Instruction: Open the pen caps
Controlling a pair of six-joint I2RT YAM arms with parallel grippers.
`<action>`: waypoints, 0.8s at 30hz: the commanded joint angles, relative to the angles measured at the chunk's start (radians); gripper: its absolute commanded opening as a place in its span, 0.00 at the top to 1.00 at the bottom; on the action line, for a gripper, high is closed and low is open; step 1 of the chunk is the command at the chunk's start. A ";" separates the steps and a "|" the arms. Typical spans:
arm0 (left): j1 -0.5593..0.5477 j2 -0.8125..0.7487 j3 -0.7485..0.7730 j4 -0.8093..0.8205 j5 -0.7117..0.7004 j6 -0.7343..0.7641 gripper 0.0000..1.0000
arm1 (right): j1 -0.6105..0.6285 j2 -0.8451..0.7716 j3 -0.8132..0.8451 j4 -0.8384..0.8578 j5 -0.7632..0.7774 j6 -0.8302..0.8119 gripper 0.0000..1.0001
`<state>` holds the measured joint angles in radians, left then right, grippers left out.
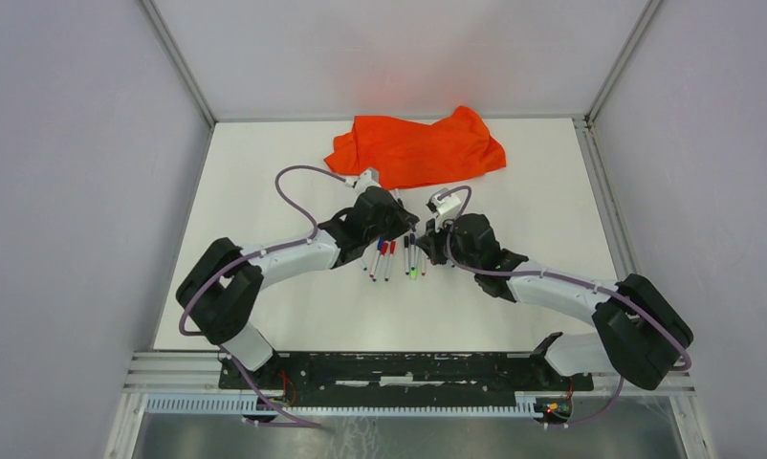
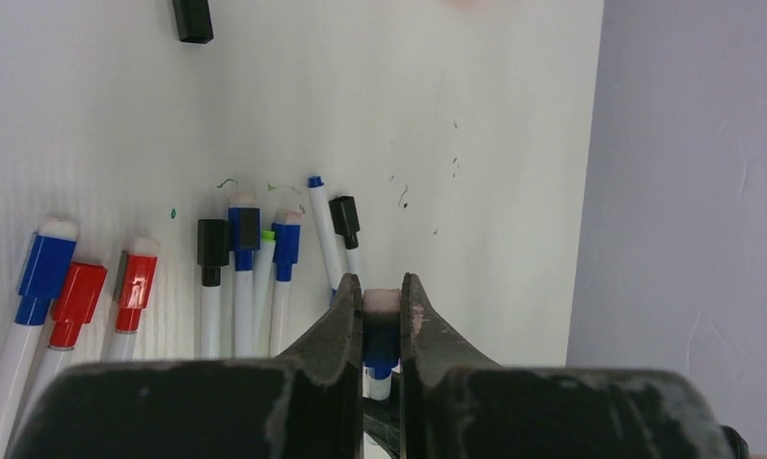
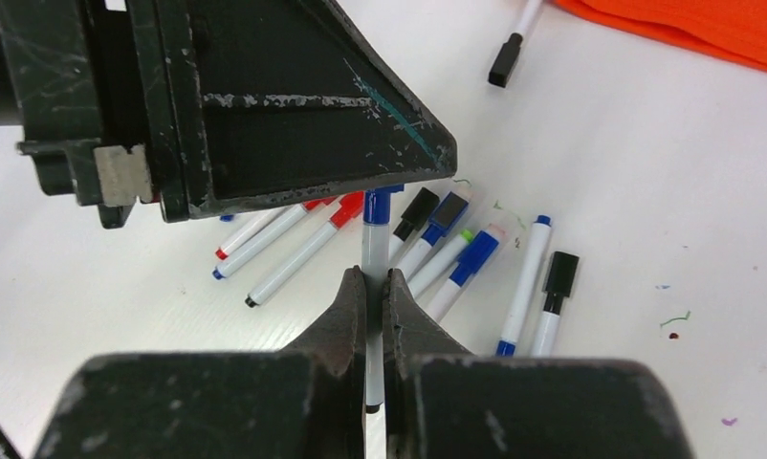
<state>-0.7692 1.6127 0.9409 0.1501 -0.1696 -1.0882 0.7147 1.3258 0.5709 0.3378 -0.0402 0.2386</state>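
Observation:
One pen is held between both grippers above the table. My left gripper is shut on its blue pen cap, whose pale end shows between the fingertips. My right gripper is shut on the same pen's white barrel, which runs up to the blue cap under the left gripper's body. The two grippers meet nose to nose at mid-table. Several more pens with blue, red and black caps lie below on the white table.
An orange cloth lies bunched at the back of the table. A black-capped pen lies apart from the rest, near the cloth. The left gripper's black body fills the upper left of the right wrist view. Grey walls enclose the table.

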 commanded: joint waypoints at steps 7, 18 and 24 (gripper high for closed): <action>0.042 0.042 0.251 -0.176 -0.101 0.116 0.98 | 0.051 0.001 -0.016 -0.270 0.222 -0.094 1.00; 0.114 0.080 0.354 -0.470 -0.182 0.374 0.98 | -0.022 -0.083 -0.006 -0.260 0.220 -0.077 1.00; 0.173 0.142 0.364 -0.547 -0.227 0.442 0.98 | -0.161 -0.047 0.034 -0.256 0.163 -0.080 1.00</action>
<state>-0.6254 1.7096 1.2640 -0.3031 -0.3260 -0.7582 0.6250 1.2610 0.5480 0.0727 0.1459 0.1661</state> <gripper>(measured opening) 0.140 0.027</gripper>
